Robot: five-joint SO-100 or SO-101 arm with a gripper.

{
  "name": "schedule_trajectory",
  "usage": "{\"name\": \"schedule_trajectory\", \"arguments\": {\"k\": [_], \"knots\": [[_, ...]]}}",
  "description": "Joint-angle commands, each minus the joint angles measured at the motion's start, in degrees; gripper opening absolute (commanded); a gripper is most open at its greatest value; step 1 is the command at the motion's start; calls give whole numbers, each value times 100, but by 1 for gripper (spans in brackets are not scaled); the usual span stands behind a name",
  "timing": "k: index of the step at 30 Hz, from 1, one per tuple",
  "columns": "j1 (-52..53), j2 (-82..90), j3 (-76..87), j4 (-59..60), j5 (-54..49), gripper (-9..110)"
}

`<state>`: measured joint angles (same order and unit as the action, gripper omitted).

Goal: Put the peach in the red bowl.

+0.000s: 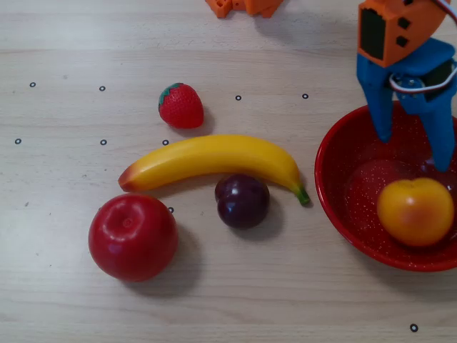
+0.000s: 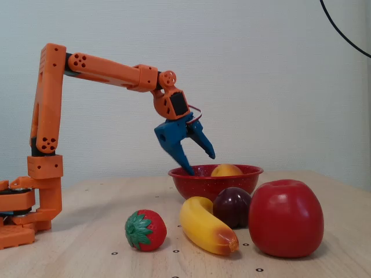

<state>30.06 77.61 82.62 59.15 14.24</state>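
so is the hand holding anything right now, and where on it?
Nothing. The hand is open and empty above the red bowl; the peach lies free inside it.

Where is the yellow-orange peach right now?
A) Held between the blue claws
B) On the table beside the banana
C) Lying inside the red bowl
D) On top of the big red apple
C: the peach lies inside the red bowl, while the open gripper holds nothing above it.

Glossy speckled red bowl [image 1: 335, 186]: rim cut by the overhead view's right edge at 3 o'clock.
Smooth yellow-orange peach [image 2: 226, 170]: only its crown shows above the rim in the fixed view.
Dark purple plum [image 2: 231, 207]: partly behind the large red apple [image 2: 285, 218].
Orange arm base [image 1: 243, 6]: cut at 12 o'clock.
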Motion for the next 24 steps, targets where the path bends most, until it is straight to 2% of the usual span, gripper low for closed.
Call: {"name": "schedule_trajectory", "arguments": {"k": [1, 6, 16, 24], "knots": [[-439, 642, -650, -149, -141, 13], [-817, 1055, -712, -70, -141, 0], [-1811, 2417, -246, 88, -580, 0], [-2681, 4008, 905, 70, -967, 0]]}}
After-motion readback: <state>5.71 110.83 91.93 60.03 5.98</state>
